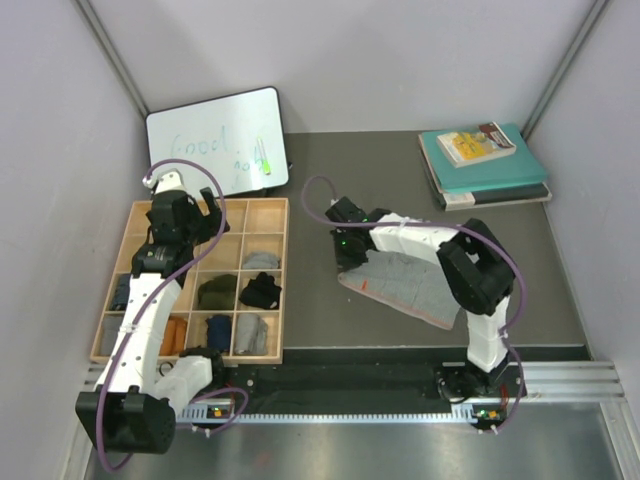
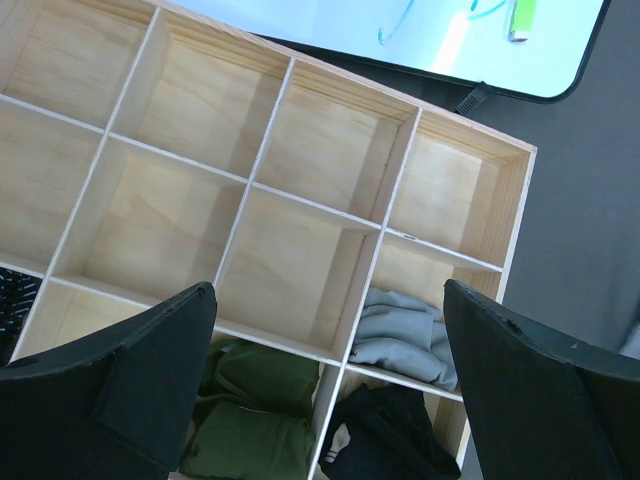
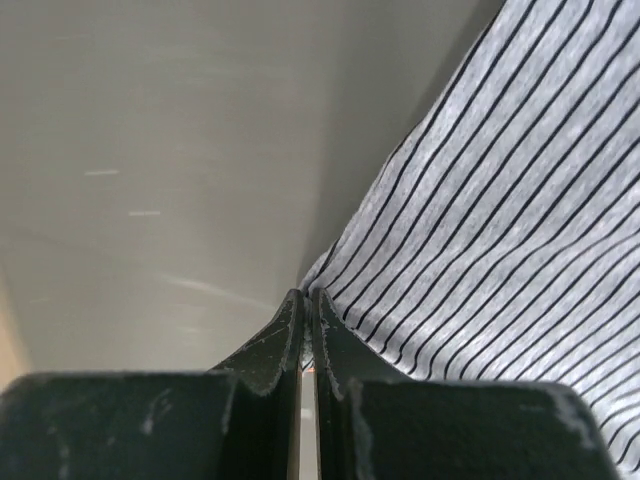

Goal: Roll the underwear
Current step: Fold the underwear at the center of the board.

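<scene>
One pair of striped underwear [image 1: 405,282] lies flat right of the tray [image 1: 283,300], stretching rightward and nearward from the right gripper [image 3: 308,296], which pinches its far left corner (left gripper [image 2: 328,295] hangs spread wide, farther off).

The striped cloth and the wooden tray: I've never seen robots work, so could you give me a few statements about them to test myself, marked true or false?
1. The right gripper is shut on the edge of the striped underwear. True.
2. The left gripper holds a green garment. False: it is open and empty above the wooden tray.
3. The teal books lie in the tray. False: they are stacked at the far right corner of the table.
4. Several tray compartments are empty. True.
5. A whiteboard lies beyond the tray. True.
</scene>
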`<state>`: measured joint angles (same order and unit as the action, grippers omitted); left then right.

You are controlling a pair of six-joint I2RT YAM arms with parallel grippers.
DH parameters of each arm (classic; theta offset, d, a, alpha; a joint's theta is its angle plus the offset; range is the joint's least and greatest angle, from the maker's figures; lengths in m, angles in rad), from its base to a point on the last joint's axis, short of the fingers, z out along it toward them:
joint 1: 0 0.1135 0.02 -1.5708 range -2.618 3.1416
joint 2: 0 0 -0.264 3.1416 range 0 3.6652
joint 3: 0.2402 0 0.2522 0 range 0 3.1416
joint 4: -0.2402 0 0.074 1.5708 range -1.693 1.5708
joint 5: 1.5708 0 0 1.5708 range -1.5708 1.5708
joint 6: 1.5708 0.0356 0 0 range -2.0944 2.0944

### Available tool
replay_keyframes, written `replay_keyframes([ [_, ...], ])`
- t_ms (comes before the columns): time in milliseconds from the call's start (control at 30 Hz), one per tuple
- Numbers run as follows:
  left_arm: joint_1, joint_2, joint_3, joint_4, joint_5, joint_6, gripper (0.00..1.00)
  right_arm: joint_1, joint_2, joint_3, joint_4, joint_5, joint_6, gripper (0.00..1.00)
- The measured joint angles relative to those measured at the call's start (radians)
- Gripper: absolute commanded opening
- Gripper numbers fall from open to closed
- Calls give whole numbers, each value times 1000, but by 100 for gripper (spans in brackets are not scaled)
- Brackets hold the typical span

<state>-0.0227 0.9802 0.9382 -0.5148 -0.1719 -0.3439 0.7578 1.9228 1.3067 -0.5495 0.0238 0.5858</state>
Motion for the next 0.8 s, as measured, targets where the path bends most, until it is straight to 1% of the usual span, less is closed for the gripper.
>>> replay_keyframes([
  [167,0,0,0,0,0,1,99,76,52,94,14,-63,13,0],
  [267,0,0,-1,1,6,5,99,89,51,102,21,-77,18,0],
  [400,-6,0,-15,24,71,18,99,87,26,86,11,-55,21,0],
  [567,-25,5,-17,39,131,31,99,74,-145,-40,8,-17,31,0],
  [667,-28,6,-17,45,148,32,99,42,-270,-145,11,-2,47,0],
  [800,-37,8,-17,45,180,30,98,-11,-431,-296,-26,44,77,0],
])
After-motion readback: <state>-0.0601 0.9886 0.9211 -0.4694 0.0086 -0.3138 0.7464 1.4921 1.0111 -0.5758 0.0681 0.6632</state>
